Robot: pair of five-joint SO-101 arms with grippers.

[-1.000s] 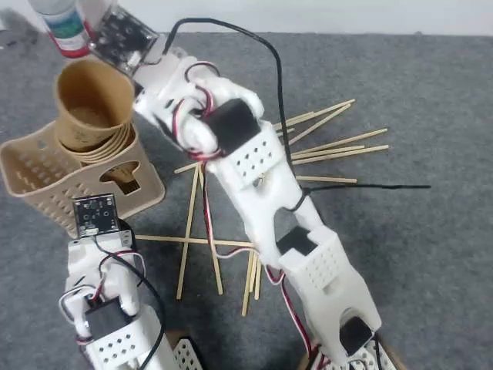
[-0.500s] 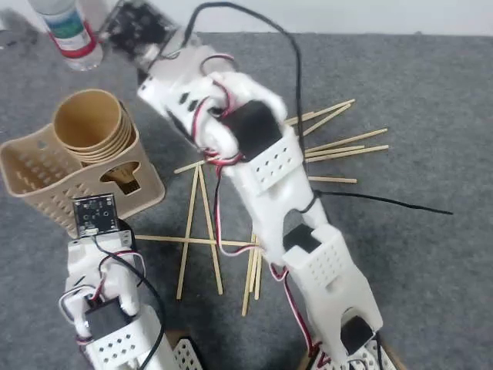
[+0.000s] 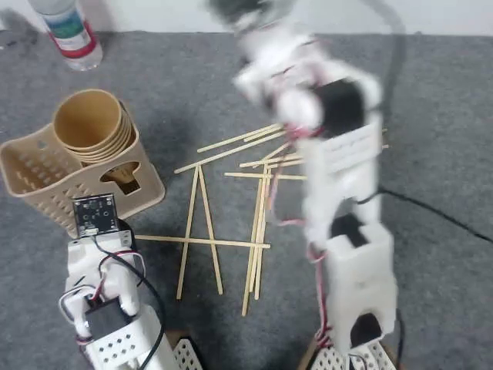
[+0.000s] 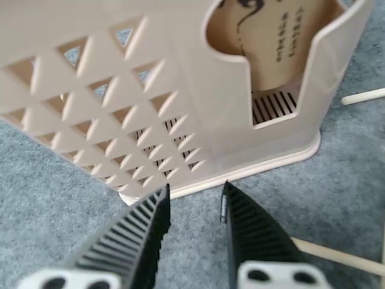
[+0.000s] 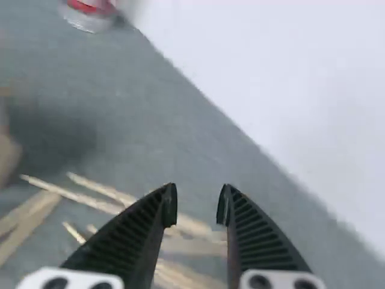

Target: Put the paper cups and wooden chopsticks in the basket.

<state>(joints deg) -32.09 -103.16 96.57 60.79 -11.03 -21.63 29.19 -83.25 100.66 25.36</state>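
A stack of brown paper cups point(image 3: 88, 119) stands upright inside the beige basket point(image 3: 42, 196) at the left. Several wooden chopsticks point(image 3: 202, 223) lie scattered on the grey carpet in the middle. My left gripper point(image 4: 195, 192) is open and low over the carpet, right in front of the basket's latticed wall point(image 4: 120, 90). A cup point(image 4: 277, 36) shows through the handle cut-out. My right arm point(image 3: 339, 139) stands raised over the chopsticks on the right. Its gripper point(image 5: 197, 195) is open, holds nothing and hangs above some chopsticks point(image 5: 102, 201).
A plastic bottle with a red label point(image 3: 69, 31) stands at the back left, beyond the basket. One chopstick point(image 4: 337, 256) lies close beside my left gripper. Bare carpet stretches to the right of the right arm.
The right gripper let the top cup down onto the stack in the basket. That arm then swung up and to the right, away from the basket. The left arm has kept still.
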